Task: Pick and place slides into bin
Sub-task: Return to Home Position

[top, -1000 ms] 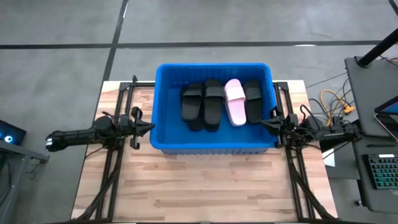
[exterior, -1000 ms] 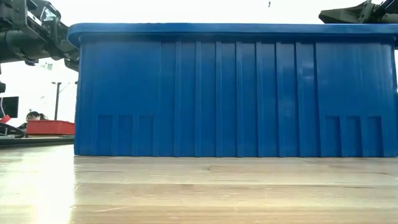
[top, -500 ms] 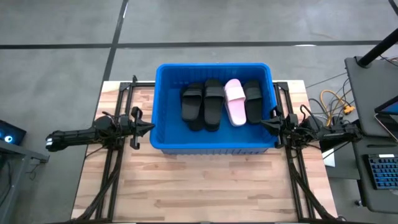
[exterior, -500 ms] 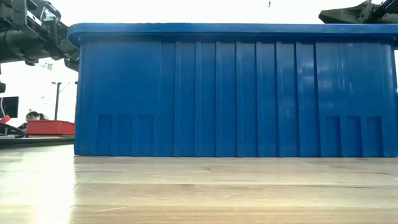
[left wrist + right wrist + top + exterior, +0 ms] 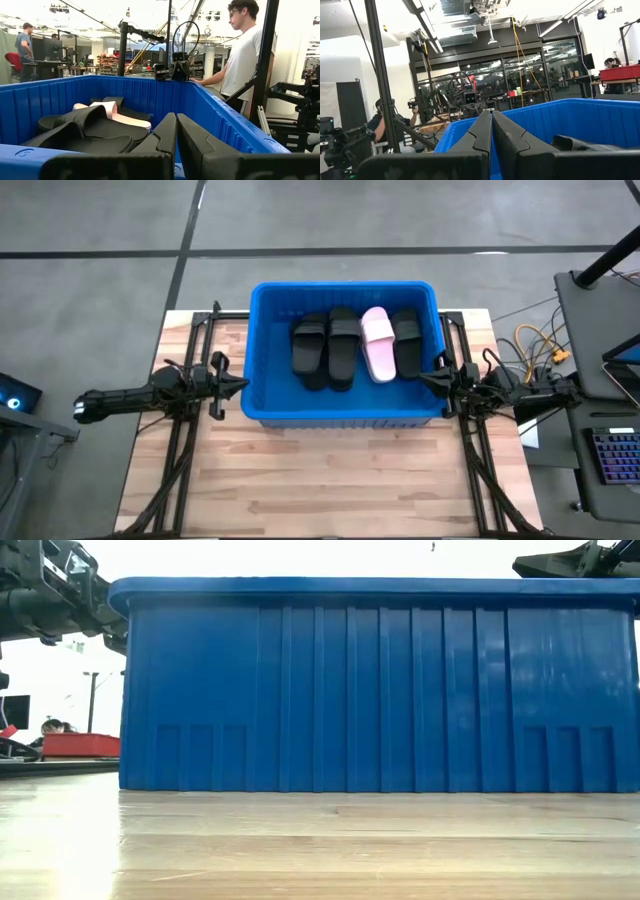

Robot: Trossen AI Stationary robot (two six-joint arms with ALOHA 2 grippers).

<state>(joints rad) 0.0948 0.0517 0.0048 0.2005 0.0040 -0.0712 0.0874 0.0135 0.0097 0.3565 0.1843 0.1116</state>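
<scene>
The blue bin (image 5: 262, 404) stands on the wooden table, toward its far side. Inside lie black slides (image 5: 327, 348) and one pale pink slide (image 5: 377, 345) side by side; another black slide (image 5: 407, 343) lies at the right. They also show in the left wrist view (image 5: 90, 131). My left gripper (image 5: 243, 384) is shut and empty just outside the bin's left wall. My right gripper (image 5: 422, 378) is shut and empty at the bin's right rim. A second pink slide is not visible.
Bare wooden table (image 5: 330, 480) lies in front of the bin. Dark frame rails (image 5: 180, 450) run along both sides of the table. A person (image 5: 240, 55) stands beyond the table's right side. A desk with a keyboard (image 5: 612, 455) stands to the right.
</scene>
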